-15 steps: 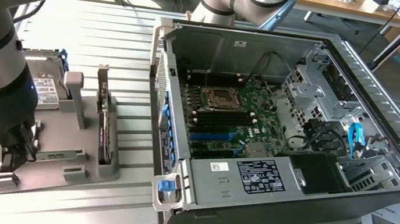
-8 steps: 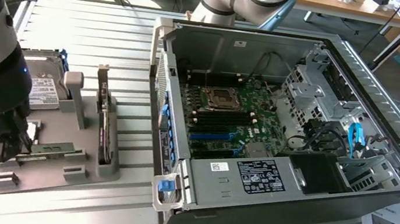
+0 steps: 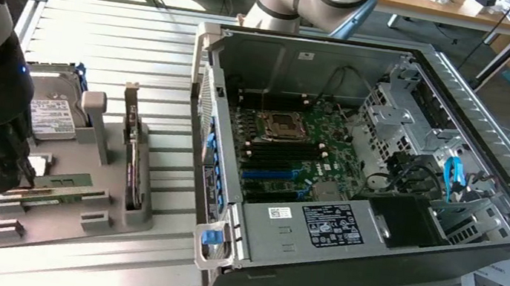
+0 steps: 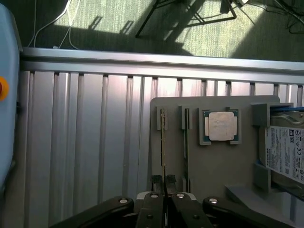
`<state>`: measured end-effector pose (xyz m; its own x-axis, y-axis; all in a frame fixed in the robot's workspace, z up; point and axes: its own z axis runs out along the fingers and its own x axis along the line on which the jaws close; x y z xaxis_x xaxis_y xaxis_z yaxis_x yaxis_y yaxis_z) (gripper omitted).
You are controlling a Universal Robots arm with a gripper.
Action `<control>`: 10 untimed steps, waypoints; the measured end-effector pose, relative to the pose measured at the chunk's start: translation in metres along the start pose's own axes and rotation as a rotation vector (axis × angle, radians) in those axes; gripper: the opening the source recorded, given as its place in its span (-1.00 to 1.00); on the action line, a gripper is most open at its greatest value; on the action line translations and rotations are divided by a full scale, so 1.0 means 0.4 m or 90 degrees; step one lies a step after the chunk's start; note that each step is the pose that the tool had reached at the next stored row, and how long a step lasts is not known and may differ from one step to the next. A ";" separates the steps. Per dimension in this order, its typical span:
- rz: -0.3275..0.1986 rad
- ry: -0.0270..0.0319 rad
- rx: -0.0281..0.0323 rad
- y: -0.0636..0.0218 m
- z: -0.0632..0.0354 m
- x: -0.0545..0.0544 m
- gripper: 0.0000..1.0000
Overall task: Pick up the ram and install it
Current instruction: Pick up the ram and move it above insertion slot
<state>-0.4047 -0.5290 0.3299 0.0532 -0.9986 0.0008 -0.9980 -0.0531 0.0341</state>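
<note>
Fingers point(image 4: 156, 181) nearly closed, pinching the thin ram point(image 4: 163, 142) above the grey holder point(image 4: 213, 166).

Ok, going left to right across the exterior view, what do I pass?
gripper → ram → expansion card → CPU socket → blue cable

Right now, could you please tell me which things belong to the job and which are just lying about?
Job: memory stick, gripped by the claw; motherboard in the open computer case.
Lying about: processor chip, hard drive, expansion card.
</note>
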 end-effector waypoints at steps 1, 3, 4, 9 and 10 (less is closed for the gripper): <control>0.000 0.0004 0.0001 0.000 -0.006 0.000 -0.74; 0.000 0.0021 -0.0001 0.001 -0.028 0.000 -0.74; 0.000 0.0025 -0.0002 0.001 -0.035 0.000 -0.74; 0.000 0.0043 -0.0002 0.002 -0.070 0.000 -0.74; 0.000 0.0046 -0.0003 0.003 -0.077 0.000 -0.74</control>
<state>-0.4048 -0.5290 0.3609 0.0531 -0.9986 0.0081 -0.9980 -0.0528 0.0345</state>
